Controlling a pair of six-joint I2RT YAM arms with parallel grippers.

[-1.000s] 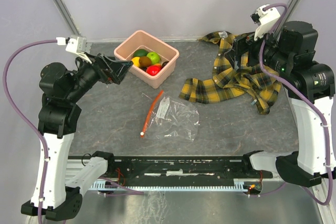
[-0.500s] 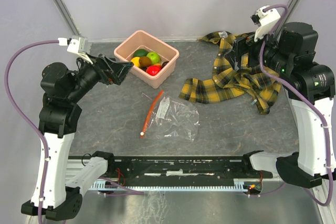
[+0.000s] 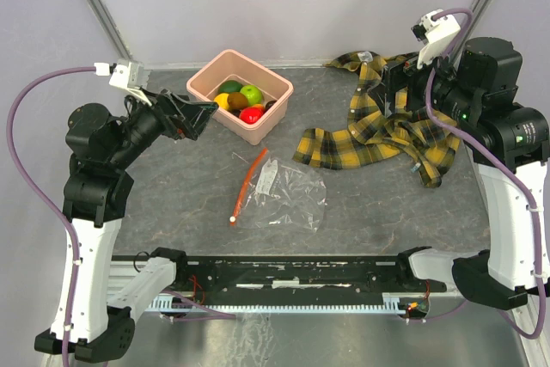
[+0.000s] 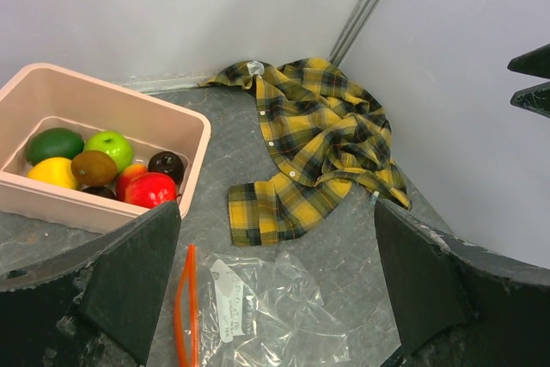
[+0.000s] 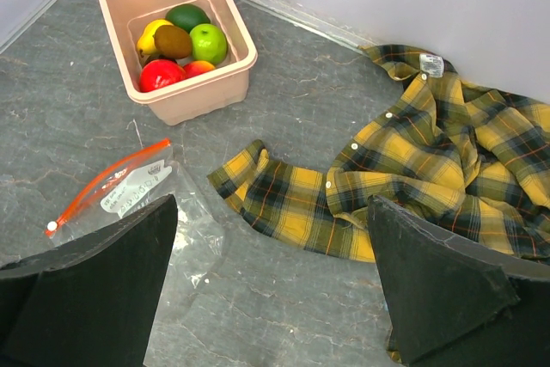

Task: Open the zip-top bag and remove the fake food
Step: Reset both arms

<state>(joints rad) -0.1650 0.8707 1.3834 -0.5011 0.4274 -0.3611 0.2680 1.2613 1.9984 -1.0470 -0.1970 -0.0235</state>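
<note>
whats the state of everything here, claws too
bag: flat on table, looks empty, zip unclear
fruit: piled in tub
tub: upright, holding fruit
shirt: crumpled on table
left claw: open, empty
right claw: open, empty

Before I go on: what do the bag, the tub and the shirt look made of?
Zip-top bag: thin clear plastic film, crinkled and glinting, with an orange-red zip strip. Pink tub: likely rigid moulded plastic, with smooth matte walls. Plaid shirt: woven cloth, perhaps flannel, with soft folds and small buttons.
</note>
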